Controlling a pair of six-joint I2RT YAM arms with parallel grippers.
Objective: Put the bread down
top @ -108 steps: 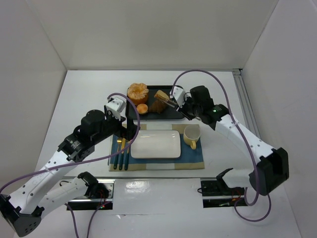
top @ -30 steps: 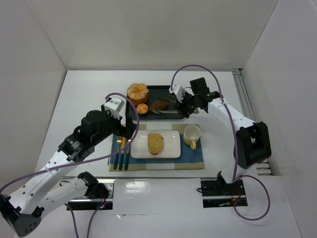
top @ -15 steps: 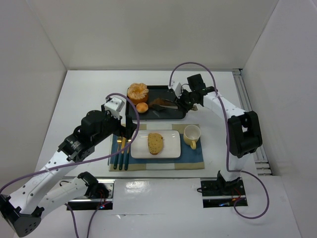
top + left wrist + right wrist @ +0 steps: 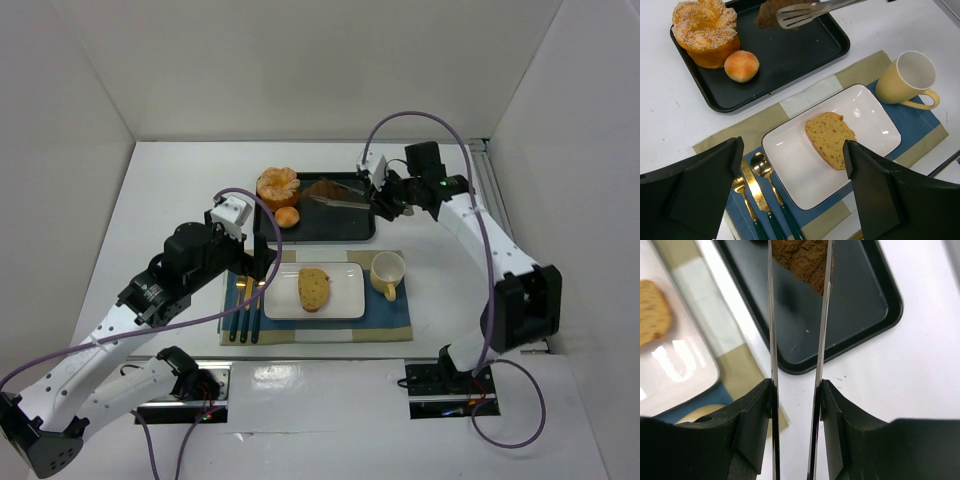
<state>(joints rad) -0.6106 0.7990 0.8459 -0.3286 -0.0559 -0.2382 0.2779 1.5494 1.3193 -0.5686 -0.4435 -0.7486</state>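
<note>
We are seeing the right claw (image 4: 796, 390) clamping narrow on the tongs (image 4: 797, 16), which are pinching a brown bread chunk (image 4: 804, 259) over the black tray (image 4: 860, 315), at 12 o'clock from the plate (image 4: 345, 295). We are judging it light, soft and crumbly, so squeeze gently across the middle. The left claw (image 4: 262, 262) is hanging wide, holding nothing; a slice (image 4: 314, 288) is lying on the plate.
</note>
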